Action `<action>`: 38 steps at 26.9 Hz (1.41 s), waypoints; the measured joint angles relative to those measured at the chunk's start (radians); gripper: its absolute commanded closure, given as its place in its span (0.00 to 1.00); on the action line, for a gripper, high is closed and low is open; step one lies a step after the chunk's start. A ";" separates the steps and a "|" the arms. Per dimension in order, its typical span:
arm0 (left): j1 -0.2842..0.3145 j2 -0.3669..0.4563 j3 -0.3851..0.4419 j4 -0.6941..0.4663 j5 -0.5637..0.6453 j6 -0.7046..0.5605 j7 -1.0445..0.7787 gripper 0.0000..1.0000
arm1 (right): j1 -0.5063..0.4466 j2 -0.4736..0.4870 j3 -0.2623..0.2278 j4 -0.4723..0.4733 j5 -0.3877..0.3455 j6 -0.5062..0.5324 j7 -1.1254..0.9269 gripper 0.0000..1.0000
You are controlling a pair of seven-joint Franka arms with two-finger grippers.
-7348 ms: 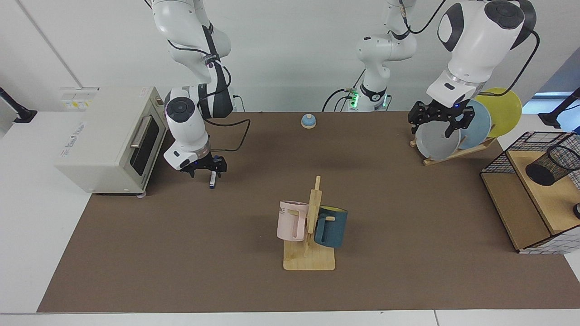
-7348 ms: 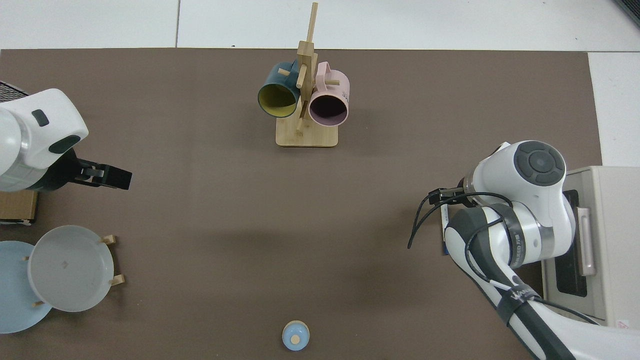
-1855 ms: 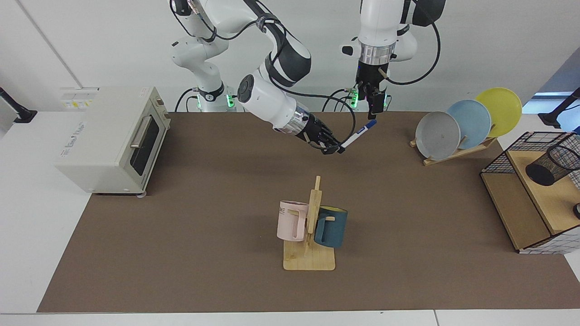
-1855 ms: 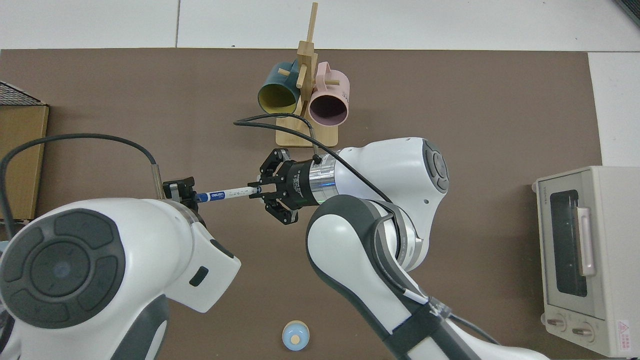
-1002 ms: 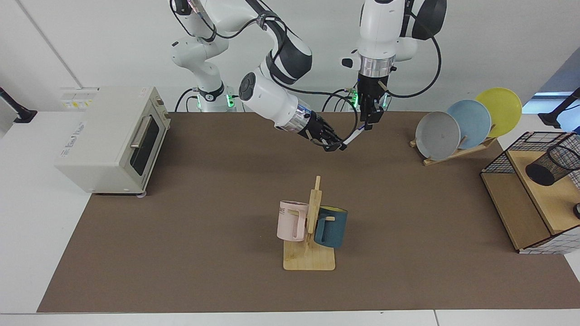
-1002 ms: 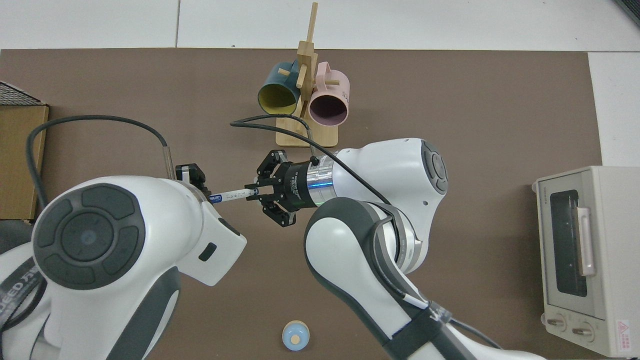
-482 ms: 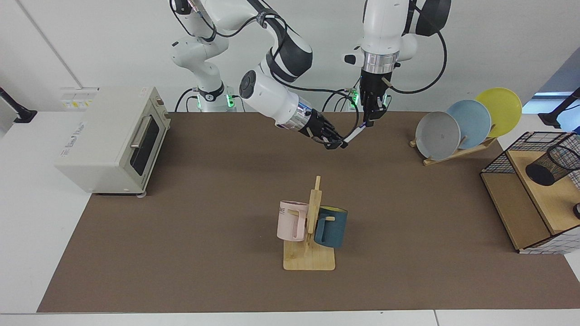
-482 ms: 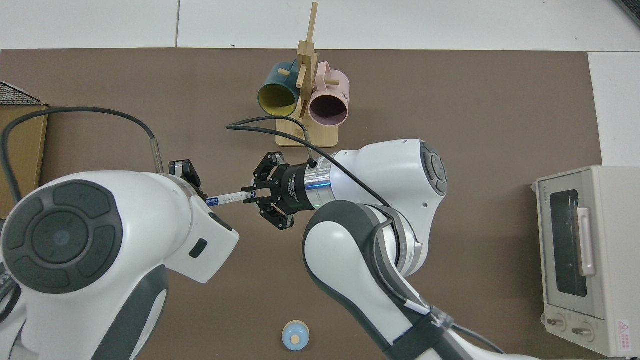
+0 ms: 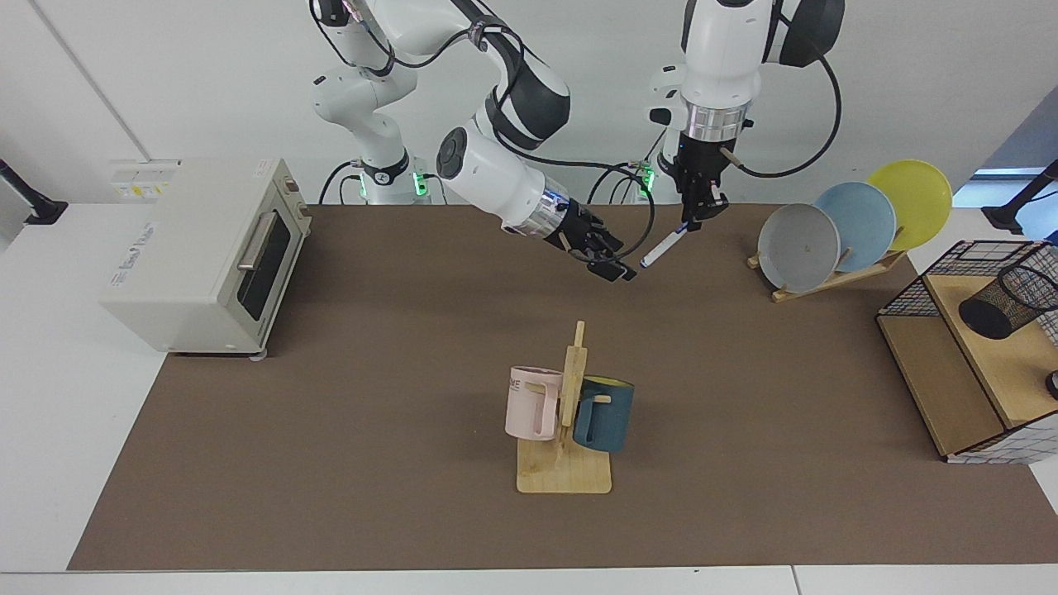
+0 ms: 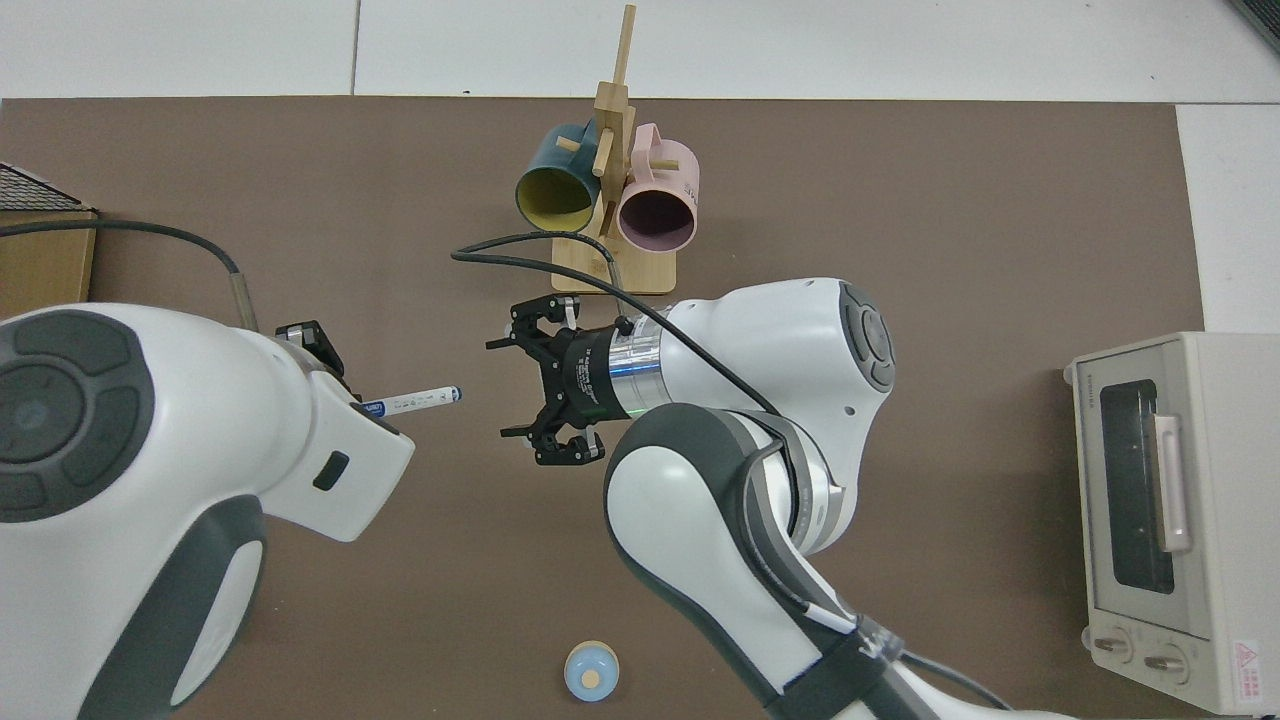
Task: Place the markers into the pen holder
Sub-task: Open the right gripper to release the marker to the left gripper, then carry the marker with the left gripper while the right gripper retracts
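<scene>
The white marker [image 9: 664, 249] with its blue cap hangs slanted above the mat's far middle, and my left gripper [image 9: 694, 221] is shut on its capped upper end. In the top view the marker [image 10: 415, 401] sticks out from under the left arm's body, which hides most of that gripper. My right gripper [image 9: 610, 266] is open just off the marker's free tip, with a small gap between them; from above, the right gripper [image 10: 503, 390] has its jaws spread wide. The black mesh pen holder [image 9: 1010, 302] lies tilted on the wooden shelf at the far right.
A wooden mug rack [image 9: 570, 413] with a pink and a teal mug stands in the middle. A toaster oven [image 9: 207, 252] stands at the left, a plate rack [image 9: 843, 227] at the back right, a wire basket [image 9: 950, 330] beyond it, and a small blue bell [image 10: 591, 671] near the bases.
My right gripper has opened and let go of the marker. My left gripper now holds it alone and has moved it slightly away, toward the facing view's right.
</scene>
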 measured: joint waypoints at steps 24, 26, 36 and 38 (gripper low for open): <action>0.388 0.040 0.010 0.054 0.154 -0.025 0.399 1.00 | -0.195 -0.102 -0.030 -0.002 -0.767 -0.224 -0.552 0.00; 0.407 0.043 0.010 0.056 0.180 -0.013 0.419 1.00 | -0.230 -0.126 -0.032 -0.002 -0.797 -0.270 -0.654 0.00; 0.466 0.091 0.010 0.125 0.338 0.061 0.554 1.00 | -0.402 -0.221 -0.035 -0.003 -0.944 -0.374 -1.161 0.00; 0.475 0.106 0.009 0.144 0.361 0.069 0.589 1.00 | -0.430 -0.230 -0.036 -0.002 -0.951 -0.382 -1.218 0.00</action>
